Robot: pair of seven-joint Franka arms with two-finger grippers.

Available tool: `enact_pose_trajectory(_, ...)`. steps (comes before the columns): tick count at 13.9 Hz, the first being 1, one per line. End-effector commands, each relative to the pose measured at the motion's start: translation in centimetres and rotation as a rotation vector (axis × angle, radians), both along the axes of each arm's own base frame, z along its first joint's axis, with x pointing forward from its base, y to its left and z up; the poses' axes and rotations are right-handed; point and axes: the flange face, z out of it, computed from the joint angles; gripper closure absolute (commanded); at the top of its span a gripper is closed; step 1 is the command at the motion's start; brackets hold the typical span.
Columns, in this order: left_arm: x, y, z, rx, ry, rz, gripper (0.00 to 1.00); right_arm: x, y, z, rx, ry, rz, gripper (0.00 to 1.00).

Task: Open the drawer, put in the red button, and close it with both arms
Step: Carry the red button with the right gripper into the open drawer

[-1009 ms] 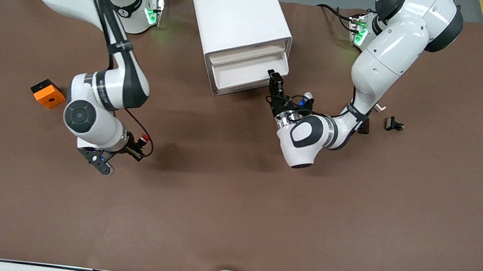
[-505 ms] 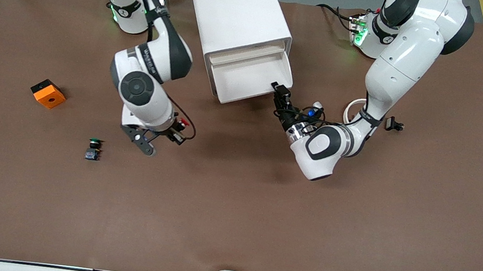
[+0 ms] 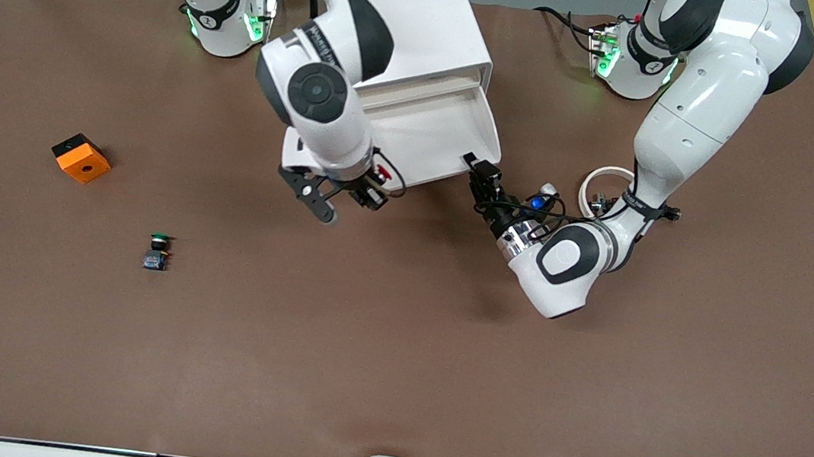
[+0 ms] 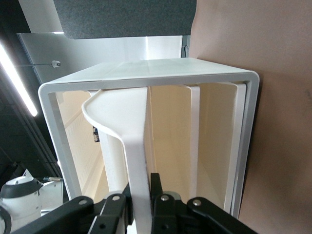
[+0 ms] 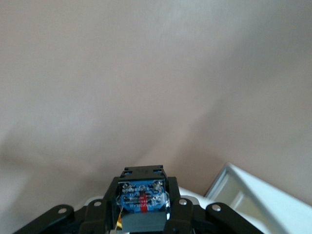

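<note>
Brown matte-covered table. On it: white plastic drawer cabinet w/ upper drawer pulled out, mid-table near the arm bases; orange block w/ black end toward right arm's end; green-capped pushbutton nearer front camera than block; white ring & small black part toward left arm's end.

No text, brand, number or sign can be read with certainty. The right arm carries a line of small lettering on the black band above its round joint cap, at about 12 o'clock from the cap, and the left arm has a dark mark on its base collar; neither is legible.
</note>
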Motion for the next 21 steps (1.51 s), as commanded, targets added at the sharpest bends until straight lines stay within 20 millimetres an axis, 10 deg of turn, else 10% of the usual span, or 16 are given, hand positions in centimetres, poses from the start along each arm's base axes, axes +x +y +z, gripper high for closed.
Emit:
enact_pose_trajectory(1, 0.5, 0.1, 0.4, -0.015, 0.006, 0.027, 0.84, -3.9, 3.8, 0.3, -0.019, 0.013, -0.015, 1.0)
enact_pose_trajectory(4, 0.2, -0.3, 0.0, -0.013, 0.011, 0.018, 0.59, -7.4, 6.8, 0.2, -0.036, 0.017, -0.057, 1.0)
enact_pose_trajectory(7, -0.1, -0.5, 0.0, -0.009, 0.008, 0.006, 0.0, -10.2, 9.2, -0.4, -0.058, 0.007, -0.078, 1.0)
enact_pose_trajectory(21, 5.7, 1.5, 6.9, -0.262, -0.465, -0.144, 0.0, -13.5, 13.8, -5.4, -0.056, -0.064, -0.159, 1.0)
